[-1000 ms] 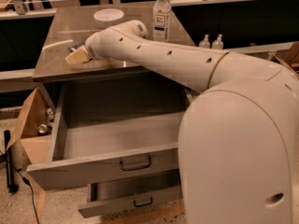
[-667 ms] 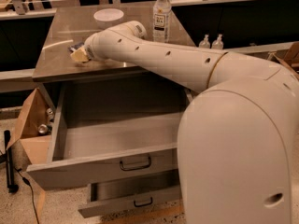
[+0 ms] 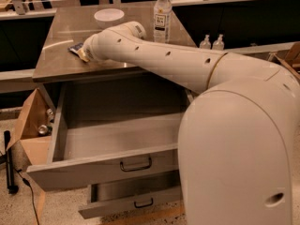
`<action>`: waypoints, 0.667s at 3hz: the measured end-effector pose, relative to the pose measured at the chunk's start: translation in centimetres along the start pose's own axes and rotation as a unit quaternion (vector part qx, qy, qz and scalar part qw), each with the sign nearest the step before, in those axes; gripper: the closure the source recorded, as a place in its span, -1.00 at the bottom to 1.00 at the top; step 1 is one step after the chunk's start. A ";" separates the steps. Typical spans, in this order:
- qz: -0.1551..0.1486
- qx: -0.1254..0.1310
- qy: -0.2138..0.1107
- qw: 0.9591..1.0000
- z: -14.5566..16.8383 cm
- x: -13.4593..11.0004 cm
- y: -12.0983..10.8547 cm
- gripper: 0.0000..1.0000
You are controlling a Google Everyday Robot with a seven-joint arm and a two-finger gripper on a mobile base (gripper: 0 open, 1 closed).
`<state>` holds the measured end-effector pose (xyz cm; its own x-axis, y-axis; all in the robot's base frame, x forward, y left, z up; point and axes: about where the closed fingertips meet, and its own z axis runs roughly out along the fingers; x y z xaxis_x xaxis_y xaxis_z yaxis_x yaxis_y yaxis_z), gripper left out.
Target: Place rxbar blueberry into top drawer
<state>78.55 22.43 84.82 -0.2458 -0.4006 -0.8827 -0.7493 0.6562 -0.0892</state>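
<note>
Gripper [image 3: 85, 55] is down on the worktop [image 3: 56, 68], its tip right against the rxbar blueberry [image 3: 74, 47]. The bar lies flat on the steel, sticking out from under that tip. Clenched or released? Cannot tell, the arm hides it. Top drawer [image 3: 93, 165] stands open below.

Claw [image 3: 83, 55] low on the desk [image 3: 56, 67]; below it the top drawer [image 3: 103, 159] gapes open; bowl [image 3: 108, 17] and water bottle [image 3: 162, 14] stand beyond.
</note>
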 end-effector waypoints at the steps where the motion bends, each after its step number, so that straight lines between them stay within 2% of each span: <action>1: -0.004 -0.001 0.004 1.000 0.1 0.0 0.2 1.00; 2: -0.008 -0.001 0.007 1.000 -0.9 0.3 0.2 1.00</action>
<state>77.72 21.84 84.93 -0.2427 -0.4205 -0.8742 -0.7545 0.6483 -0.1024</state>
